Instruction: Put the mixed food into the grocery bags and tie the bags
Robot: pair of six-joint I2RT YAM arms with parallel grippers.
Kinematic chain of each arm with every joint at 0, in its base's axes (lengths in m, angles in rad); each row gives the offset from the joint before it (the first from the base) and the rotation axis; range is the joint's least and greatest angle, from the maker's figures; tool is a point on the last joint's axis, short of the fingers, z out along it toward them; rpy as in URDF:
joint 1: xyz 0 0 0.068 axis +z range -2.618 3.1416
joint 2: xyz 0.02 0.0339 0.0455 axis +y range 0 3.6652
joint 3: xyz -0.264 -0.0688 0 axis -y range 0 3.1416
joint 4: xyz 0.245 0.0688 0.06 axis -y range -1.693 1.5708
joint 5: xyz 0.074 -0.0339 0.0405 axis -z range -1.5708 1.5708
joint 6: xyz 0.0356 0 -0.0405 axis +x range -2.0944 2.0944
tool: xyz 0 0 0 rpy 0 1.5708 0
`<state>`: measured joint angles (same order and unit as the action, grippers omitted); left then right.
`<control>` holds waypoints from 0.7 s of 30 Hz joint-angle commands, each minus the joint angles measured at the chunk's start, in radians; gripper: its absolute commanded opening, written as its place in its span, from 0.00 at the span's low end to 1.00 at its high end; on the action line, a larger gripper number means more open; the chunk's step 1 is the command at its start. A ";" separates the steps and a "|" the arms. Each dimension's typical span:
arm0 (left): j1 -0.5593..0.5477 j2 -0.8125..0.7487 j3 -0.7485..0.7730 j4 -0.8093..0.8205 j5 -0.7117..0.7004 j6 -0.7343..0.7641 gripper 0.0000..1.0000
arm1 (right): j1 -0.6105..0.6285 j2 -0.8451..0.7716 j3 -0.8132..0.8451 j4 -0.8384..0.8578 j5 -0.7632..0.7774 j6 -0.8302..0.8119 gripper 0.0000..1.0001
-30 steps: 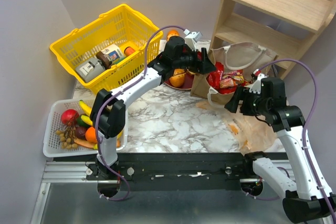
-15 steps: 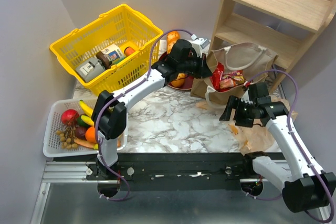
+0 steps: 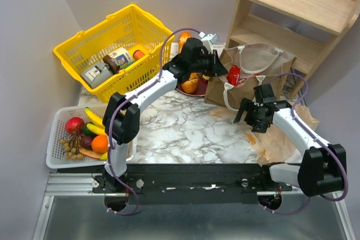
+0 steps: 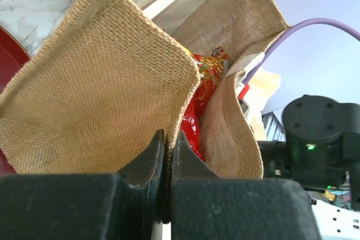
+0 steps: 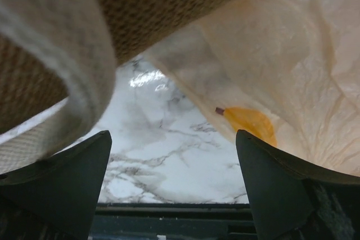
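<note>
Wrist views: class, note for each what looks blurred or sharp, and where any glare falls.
Left wrist view: the woven brown bag has a sharp weave, while the dark jaws at the bottom edge show little detail. Right wrist view: the white handle close to the lens is blurred, the marble table carries one bright glare patch, and the thin plastic bag shows clear creases.

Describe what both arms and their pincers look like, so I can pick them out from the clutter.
Both the left arm and right arm have white links, chunky black joint housings and a looping purple cable. The left pincer and right pincer each have two matte black, wedge-shaped fingers.
</note>
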<state>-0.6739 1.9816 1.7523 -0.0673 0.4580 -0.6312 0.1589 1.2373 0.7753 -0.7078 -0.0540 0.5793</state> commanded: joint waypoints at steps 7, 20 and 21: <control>0.037 0.040 0.067 0.060 0.010 -0.007 0.00 | 0.001 0.099 -0.048 0.079 0.296 0.162 1.00; 0.036 0.034 0.055 0.086 0.038 -0.013 0.00 | 0.004 0.179 -0.073 0.119 0.266 0.177 1.00; 0.036 0.036 0.055 0.084 0.036 -0.012 0.00 | 0.002 0.176 -0.071 0.116 0.247 0.172 0.98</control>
<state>-0.6567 2.0148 1.7782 -0.0437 0.5068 -0.6483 0.1635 1.3849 0.7288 -0.6029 0.2199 0.7273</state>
